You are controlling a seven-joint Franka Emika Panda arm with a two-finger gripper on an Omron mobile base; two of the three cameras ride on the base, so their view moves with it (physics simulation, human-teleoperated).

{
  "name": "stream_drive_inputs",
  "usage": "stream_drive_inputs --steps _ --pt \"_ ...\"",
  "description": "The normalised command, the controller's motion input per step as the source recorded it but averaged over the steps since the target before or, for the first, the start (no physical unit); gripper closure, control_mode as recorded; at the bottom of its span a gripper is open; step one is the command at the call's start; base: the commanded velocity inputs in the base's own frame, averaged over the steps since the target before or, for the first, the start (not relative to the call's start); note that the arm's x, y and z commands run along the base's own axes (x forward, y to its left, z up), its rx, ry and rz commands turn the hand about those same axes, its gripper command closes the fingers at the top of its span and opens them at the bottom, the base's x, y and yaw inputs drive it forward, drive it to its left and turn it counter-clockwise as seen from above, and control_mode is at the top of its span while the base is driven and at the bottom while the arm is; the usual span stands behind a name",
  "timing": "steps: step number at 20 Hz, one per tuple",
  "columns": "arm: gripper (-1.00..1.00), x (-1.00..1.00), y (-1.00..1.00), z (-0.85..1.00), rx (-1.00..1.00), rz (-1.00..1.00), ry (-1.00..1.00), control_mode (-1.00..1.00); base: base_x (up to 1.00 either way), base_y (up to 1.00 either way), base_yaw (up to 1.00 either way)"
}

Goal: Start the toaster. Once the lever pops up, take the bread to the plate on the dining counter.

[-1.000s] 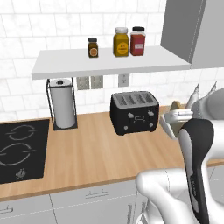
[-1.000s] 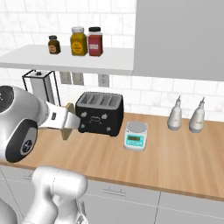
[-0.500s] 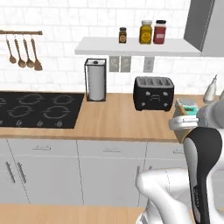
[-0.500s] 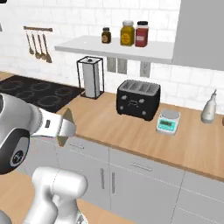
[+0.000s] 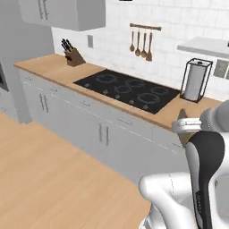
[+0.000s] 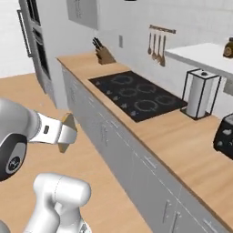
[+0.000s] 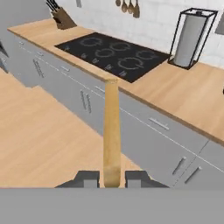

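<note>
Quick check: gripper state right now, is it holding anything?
Gripper: closed on the bread, slice held edge-on between the fingertips.

bread (image 7: pixel 111 131): pale tan, with a slightly darker crust edge
toaster (image 6: pixel 225 135): black
desk (image 6: pixel 182 141): light wood top; pale grey cabinet fronts with silver handles are seen below
cooktop (image 5: pixel 127 88): black, marked with grey ring patterns
paper towel holder (image 5: pixel 194 80): black wire frame around a white roll
knife block (image 5: pixel 74 56): brown wood, dark handles
wall (image 5: pixel 179 22): white tiles
floor (image 5: pixel 49 179): light wood
</note>
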Motion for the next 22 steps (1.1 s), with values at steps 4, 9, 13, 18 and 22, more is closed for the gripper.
stream_drive_inputs --steps 4,9,13,18,22 --pt "1.0 0.0 0.0 0.0 0.0 0.0 0.0 1.0 -0.16 0.0 1.0" --pt "1.0 0.0 0.0 0.0 0.0 0.0 0.0 1.0 -0.12 0.0 1.0" --pt "1.0 0.0 0.0 0.0 0.0 0.0 0.0 1.0 -0.02 -0.01 1.0" --pt "1.0 0.0 0.0 0.0 0.0 0.0 0.0 1.0 -0.02 0.0 1.0" --pt "1.0 0.0 0.0 0.0 0.0 0.0 0.0 1.0 0.0 0.0 1.0"
